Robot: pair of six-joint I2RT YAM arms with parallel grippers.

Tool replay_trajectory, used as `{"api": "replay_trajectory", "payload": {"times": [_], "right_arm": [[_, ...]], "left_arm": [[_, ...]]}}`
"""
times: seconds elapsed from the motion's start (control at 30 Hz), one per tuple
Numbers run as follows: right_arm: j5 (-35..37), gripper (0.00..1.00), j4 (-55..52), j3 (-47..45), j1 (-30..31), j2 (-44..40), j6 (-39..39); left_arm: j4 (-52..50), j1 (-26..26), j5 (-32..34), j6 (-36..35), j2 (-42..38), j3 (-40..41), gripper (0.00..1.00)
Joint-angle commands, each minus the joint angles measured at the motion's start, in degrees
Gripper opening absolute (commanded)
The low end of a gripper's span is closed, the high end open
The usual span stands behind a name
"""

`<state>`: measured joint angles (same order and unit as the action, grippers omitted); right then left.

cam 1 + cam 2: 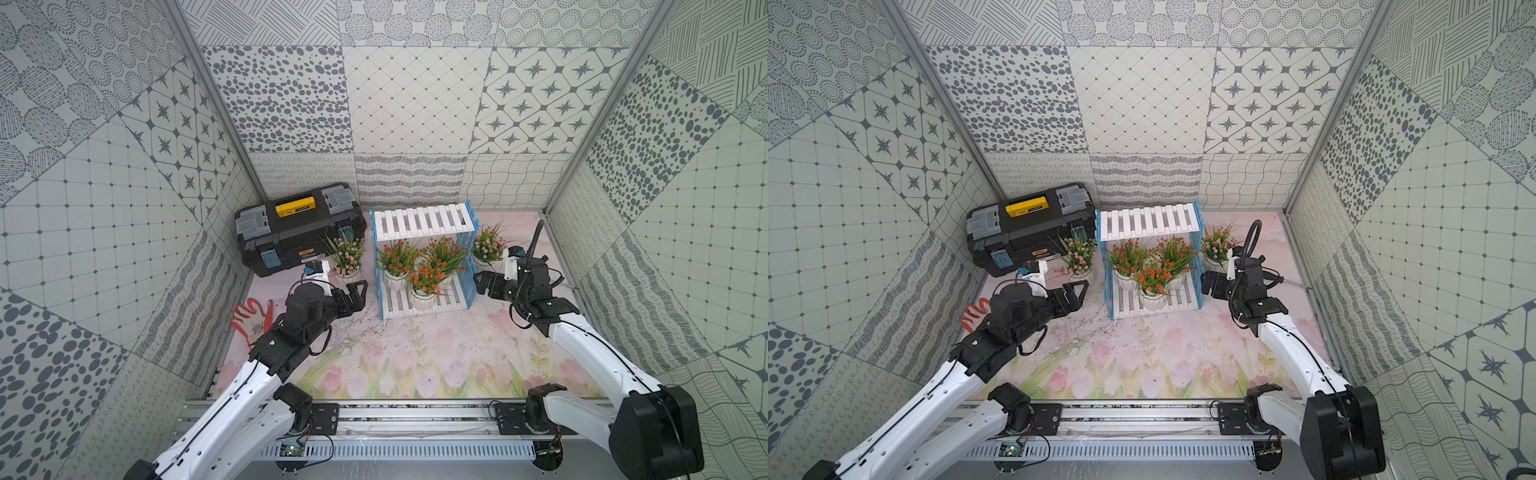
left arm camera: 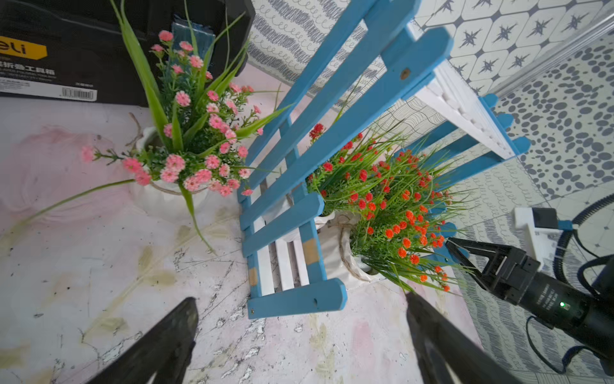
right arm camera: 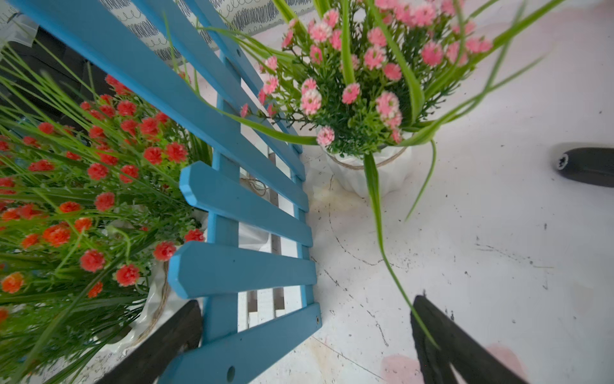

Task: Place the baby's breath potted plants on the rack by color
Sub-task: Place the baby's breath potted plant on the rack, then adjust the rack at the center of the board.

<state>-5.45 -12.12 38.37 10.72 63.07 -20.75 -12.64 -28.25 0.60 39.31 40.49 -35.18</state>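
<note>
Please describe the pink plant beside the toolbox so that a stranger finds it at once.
Start at the black, yellow-handled toolbox. Between it and the blue-sided rack, on the table, stands the pink plant in a white pot. The rack's plants bloom orange-red; the other pink plant stands beyond the rack.

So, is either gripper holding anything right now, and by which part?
Nothing held. Left gripper and right gripper are both open and empty, flanking the rack.

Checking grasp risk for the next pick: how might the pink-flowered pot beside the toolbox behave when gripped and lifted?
The pink-flowered pot looks small and hard-sided: probably light, stiff to grip. Its foliage spreads wider than the pot, so likely top-heavy. The long leaves look floppy and could snag the rack.
</note>
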Motion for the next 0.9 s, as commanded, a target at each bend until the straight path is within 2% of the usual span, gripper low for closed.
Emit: {"api": "replay_trajectory", "payload": {"times": [0.0, 0.2, 0.33, 0.43, 0.6, 0.73, 0.87], "right_arm": [[3.3, 0.98, 2.9, -2.3, -1.1, -3.4, -1.3], [-0.4, 0.98, -4.5, 0.9, -1.1, -11.9, 0.1], [-5.0, 0.98, -9.0, 5.0, -2.3, -13.6, -0.2], [-3.6, 0.98, -8.8, 6.1, -2.8, -14.3, -0.4], [-1.3, 0.98, -8.7, 8.4, -6.2, -7.7, 0.0], [3.5, 0.98, -8.0, 8.8, -7.7, -3.5, 1.7], [1.7, 0.98, -5.7, 9.0, -8.3, 2.0, 4.7]], "left_arm": [[-1.7, 1.5, 0.3, 3.1, 0.2, -0.7, 0.98], [-0.2, 2.0, -1.2, 2.5, 2.6, -0.5, 0.98], [1.5, 2.2, -1.8, 2.9, 3.8, 0.4, 0.97], [2.3, 2.2, -1.9, 3.1, 4.4, 1.2, 0.97], [2.6, 2.4, -2.2, 3.0, 5.2, 1.7, 0.98], [2.8, 2.5, -2.6, 2.9, 6.1, 1.9, 0.98], [4.0, 2.6, -3.6, 2.7, 8.0, 1.7, 0.97]]}}
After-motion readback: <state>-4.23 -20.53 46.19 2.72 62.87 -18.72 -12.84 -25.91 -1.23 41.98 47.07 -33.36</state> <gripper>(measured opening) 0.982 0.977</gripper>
